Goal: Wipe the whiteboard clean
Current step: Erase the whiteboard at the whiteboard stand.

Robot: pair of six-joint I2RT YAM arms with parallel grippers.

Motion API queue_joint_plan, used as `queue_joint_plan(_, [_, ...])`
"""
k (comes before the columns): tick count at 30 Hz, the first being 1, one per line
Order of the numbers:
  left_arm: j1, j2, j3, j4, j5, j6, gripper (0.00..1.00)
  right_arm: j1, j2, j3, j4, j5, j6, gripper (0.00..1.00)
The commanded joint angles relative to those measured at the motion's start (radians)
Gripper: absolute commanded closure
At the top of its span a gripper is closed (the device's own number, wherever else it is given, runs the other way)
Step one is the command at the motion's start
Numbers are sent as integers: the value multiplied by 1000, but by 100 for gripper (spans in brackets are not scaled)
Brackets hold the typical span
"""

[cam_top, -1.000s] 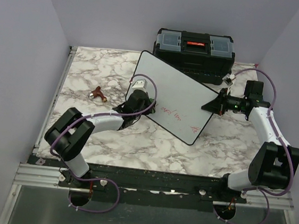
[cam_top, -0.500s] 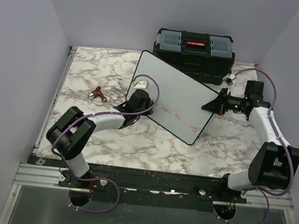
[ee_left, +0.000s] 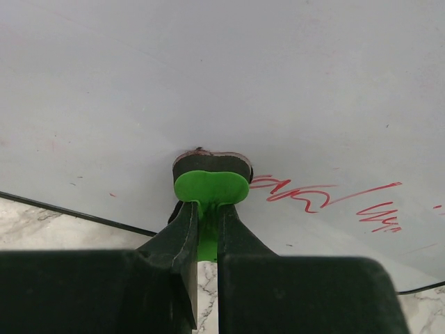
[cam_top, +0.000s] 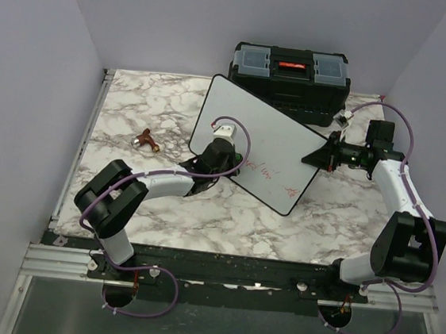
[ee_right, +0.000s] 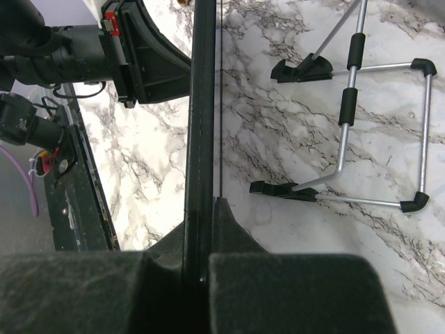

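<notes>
The whiteboard (cam_top: 250, 134) stands tilted on the marble table, its face toward the arms, with red marker lines (cam_top: 264, 171) low on its right half. My left gripper (cam_top: 222, 157) is shut on a green eraser (ee_left: 211, 186) whose dark pad presses the board (ee_left: 222, 83) just left of the red lines (ee_left: 306, 196). My right gripper (cam_top: 325, 155) is shut on the board's right edge (ee_right: 201, 104), seen edge-on in the right wrist view.
A black toolbox (cam_top: 290, 74) with a red latch stands behind the board. A small brown and red object (cam_top: 146, 138) lies on the table at left. The board's wire stand (ee_right: 379, 125) with black feet rests on the marble behind it.
My left gripper with the eraser has moved right across the board's lower part. The red lines under its path look fainter. The right arm has not moved.
</notes>
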Motion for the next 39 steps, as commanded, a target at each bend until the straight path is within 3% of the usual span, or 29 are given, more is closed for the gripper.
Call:
queue_joint_plan(1, [24, 4, 9, 107, 55, -1, 100, 44, -2, -30, -131, -37, -37, 99])
queue_joint_plan(8, [151, -32, -17, 56, 68, 8, 100, 44, 10, -34, -121, -22, -31, 99])
queue_joint_plan(12, [154, -27, 18, 38, 91, 24, 100, 44, 10, -36, -117, -24, -28, 99])
queue_joint_plan(24, [-41, 46, 108, 62, 111, -7, 100, 44, 17, -37, -116, -27, -29, 99])
queue_joint_plan(28, [-57, 57, 90, 66, 99, -8, 100, 45, 17, -36, -119, -28, -29, 99])
queue_joint_plan(39, [163, 0, 5, 41, 92, 4, 100, 45, 3, -36, -117, -31, -29, 99])
